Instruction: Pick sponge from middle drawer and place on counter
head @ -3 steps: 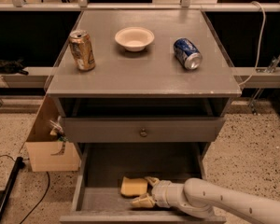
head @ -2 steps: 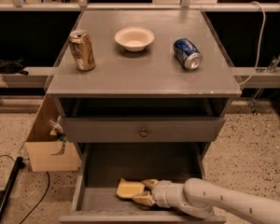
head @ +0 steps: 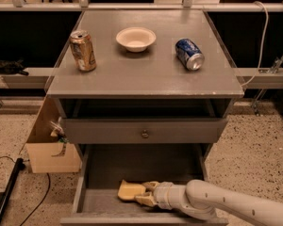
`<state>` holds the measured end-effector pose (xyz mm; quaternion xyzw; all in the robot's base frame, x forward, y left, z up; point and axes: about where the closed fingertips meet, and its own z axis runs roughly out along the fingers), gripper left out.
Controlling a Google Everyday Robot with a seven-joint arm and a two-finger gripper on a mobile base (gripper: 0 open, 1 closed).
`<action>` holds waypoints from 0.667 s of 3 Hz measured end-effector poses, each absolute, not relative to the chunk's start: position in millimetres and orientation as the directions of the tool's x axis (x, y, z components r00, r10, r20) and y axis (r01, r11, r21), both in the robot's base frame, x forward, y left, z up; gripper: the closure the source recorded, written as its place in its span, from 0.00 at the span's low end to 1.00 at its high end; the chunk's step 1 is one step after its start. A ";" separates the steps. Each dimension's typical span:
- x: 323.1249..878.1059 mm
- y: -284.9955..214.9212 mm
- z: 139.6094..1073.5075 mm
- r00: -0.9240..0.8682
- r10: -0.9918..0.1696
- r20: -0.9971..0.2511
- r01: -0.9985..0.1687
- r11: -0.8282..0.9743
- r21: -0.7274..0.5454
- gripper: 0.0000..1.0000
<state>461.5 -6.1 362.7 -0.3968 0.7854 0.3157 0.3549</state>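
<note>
Gripper: the gripper [head: 145,193] is low inside the open middle drawer [head: 141,166], near the drawer's front wall and a little left of its middle, reaching in from the right.
Gripper state: its two pale-yellow fingers [head: 151,186] sit narrow, one above and one below the right end of the sponge [head: 129,190]. They appear to be clamped on it, though fingers and sponge are nearly the same colour where they meet.
Sponge: pale yellow, inside the middle drawer, front-centre. Its free left end points toward the drawer's left wall, and it looks slightly tilted rather than flat on the floor.
Arm: the white arm [head: 226,207] enters from the lower right corner of the view and crosses the drawer's front right corner.
Middle drawer: pulled well out below the top drawer's front [head: 108,132], which carries a small round knob [head: 145,134]. The rear of its grey floor is bare.
Bench: the grey bench [head: 146,74] is the top of the cabinet and carries three things, with the sponge not among them.
Gold can: a gold drink can [head: 83,51] stands upright near the left edge of the bench.
Bowl: a white bowl [head: 136,38] sits toward the back edge, about mid-width.
Blue can: a blue can [head: 189,54] lies on its side near the right edge, well apart from the bowl.
Floor: a cardboard box [head: 49,152] stands against the cabinet's left side on speckled flooring.
</note>
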 end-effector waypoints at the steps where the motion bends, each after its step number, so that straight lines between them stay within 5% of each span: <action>1: 461.5 -6.1 362.7 -0.433 -0.399 -0.808 -0.847 0.486 0.214 1.00; 2: 462.2 -5.8 361.9 -0.442 -0.398 -0.804 -0.844 0.487 0.224 1.00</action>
